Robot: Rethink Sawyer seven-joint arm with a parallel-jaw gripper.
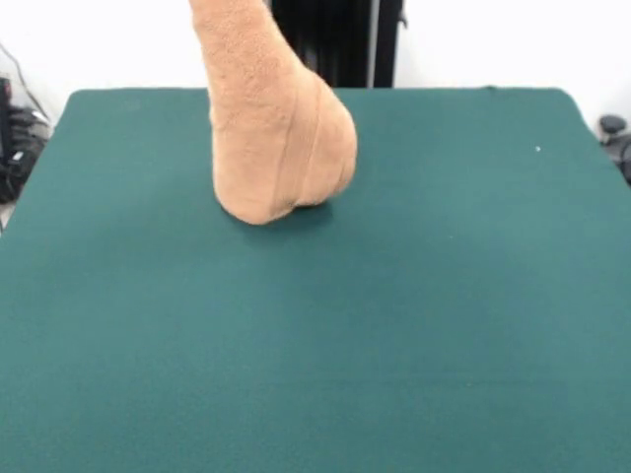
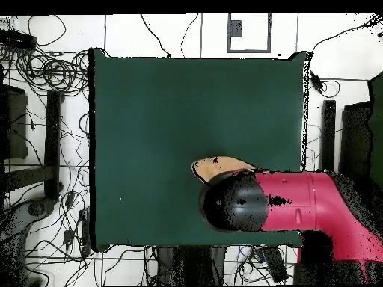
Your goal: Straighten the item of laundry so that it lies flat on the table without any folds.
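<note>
The tan-orange terry towel [image 1: 276, 128] hangs upright from above the top edge of the front view. Its rounded lower end rests on the dark green table [image 1: 444, 296], left of centre towards the far side. A woven flat band runs slantwise across the hanging part. In the overhead view only a tan edge of the towel [image 2: 217, 166] shows beside the arm's black end [image 2: 238, 203], which covers the gripper. The red arm [image 2: 307, 202] reaches in from the right over the table [image 2: 164, 112]. The towel hangs taut, as if held from its top.
The black pedestal [image 1: 335, 39] stands behind the table's far edge. Cables and dark gear lie on the floor around the table [image 2: 52, 75], and some show at the left edge of the front view [image 1: 15, 138].
</note>
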